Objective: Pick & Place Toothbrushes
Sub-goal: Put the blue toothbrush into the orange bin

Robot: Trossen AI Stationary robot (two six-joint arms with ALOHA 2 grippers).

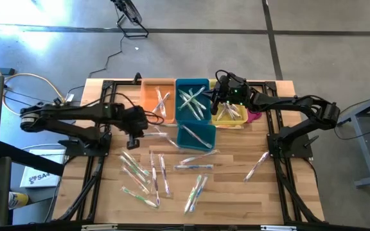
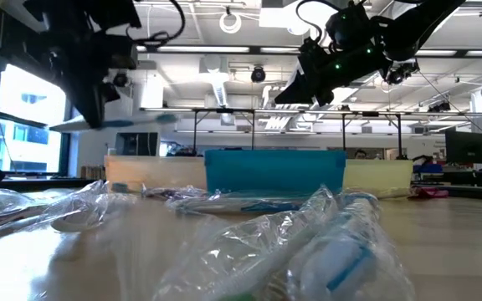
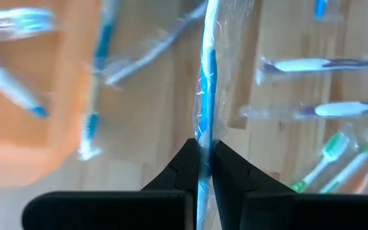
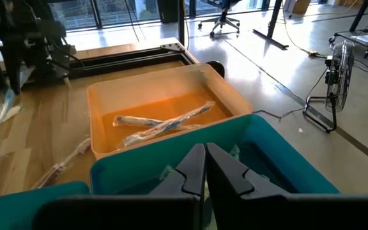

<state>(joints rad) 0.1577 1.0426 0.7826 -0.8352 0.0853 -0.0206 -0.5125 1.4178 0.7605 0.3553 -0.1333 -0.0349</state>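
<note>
Along the tabletop's far edge stand my bins: an orange bin (image 1: 158,102), a teal bin (image 1: 192,101) beside it, a yellow bin (image 1: 231,115) next along, and a second teal bin (image 1: 195,136) set just nearer the middle.

- Left arm: stretched across from the left edge, wrist bent so the fingers point down at the wood. My left pincer (image 1: 133,136) hangs above the tabletop just beside the orange bin's near left corner. Its jaws are clamped on a blue-handled toothbrush (image 3: 206,108) in a clear wrapper, lifted clear of the wood; the wrapper runs straight out ahead between the fingers.
- Right arm: reaching in from the right edge, elbow raised, forearm angled toward the far edge. My right pincer (image 1: 218,97) hovers above the gap between the far teal bin and the yellow bin, fingers pressed together with nothing between them.
- Toothbrushes, binned: two wrapped ones crossed in the orange bin (image 4: 161,124); several in the far teal bin; one or two in the nearer teal bin; some in the yellow bin.
- Toothbrushes, loose (image 1: 149,173): a scatter over the near half of the tabletop, mostly toward the near left, with one lone brush (image 1: 257,165) toward the right edge.
</note>
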